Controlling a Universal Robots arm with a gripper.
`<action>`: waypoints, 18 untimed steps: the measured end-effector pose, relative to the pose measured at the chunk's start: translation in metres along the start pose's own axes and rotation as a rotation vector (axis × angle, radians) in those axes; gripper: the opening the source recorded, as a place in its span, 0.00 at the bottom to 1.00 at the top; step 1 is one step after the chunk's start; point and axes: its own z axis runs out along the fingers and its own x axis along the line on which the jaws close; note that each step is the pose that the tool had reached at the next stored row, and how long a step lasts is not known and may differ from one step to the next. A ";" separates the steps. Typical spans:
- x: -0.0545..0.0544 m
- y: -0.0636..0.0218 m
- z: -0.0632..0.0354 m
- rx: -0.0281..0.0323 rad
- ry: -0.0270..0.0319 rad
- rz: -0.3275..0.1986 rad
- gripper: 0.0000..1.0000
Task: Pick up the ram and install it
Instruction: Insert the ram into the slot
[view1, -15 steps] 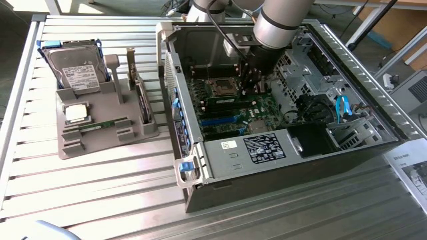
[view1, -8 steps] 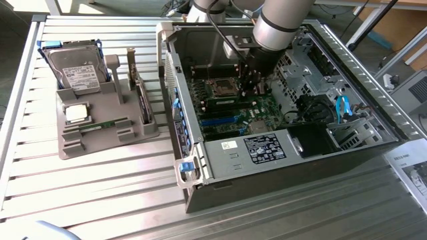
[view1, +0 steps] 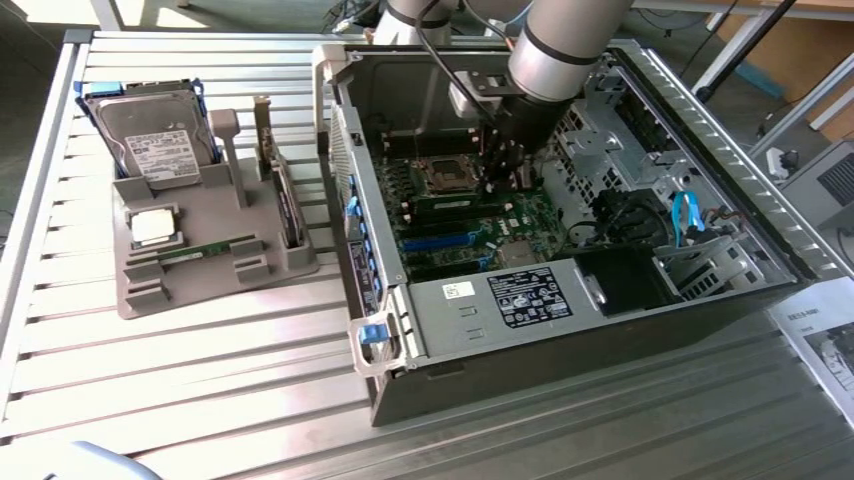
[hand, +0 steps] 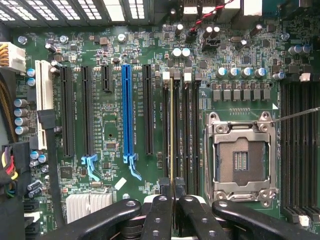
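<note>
Gripper (view1: 513, 178) low inside the open computer case (view1: 534, 400), upper middle of the exterior view, just over the motherboard (view1: 467, 225). Far over at that view's left, a second green stick (view1: 200, 250) lying flat in the grey holder (view1: 147, 290), hard drive (view1: 154, 135) propped up behind it. From the wrist: fingers (hand: 159, 212) pinched shut on the ram (hand: 172, 130), held edge-on along a black memory slot, just beside the silver-framed processor socket (hand: 241, 160)

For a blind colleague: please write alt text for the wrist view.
The gripper holds the ram edge-on, lined up with the black memory slots on the green motherboard, next to the empty processor socket. A blue expansion slot runs parallel on its other side.
</note>
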 end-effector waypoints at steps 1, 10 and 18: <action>0.000 0.0000 0.0000 0.0000 0.0000 0.000 0.12; 0.000 -0.0001 0.0000 -0.0002 0.0003 -0.005 0.12; 0.000 0.0016 0.0001 -0.0002 0.0003 -0.005 0.12</action>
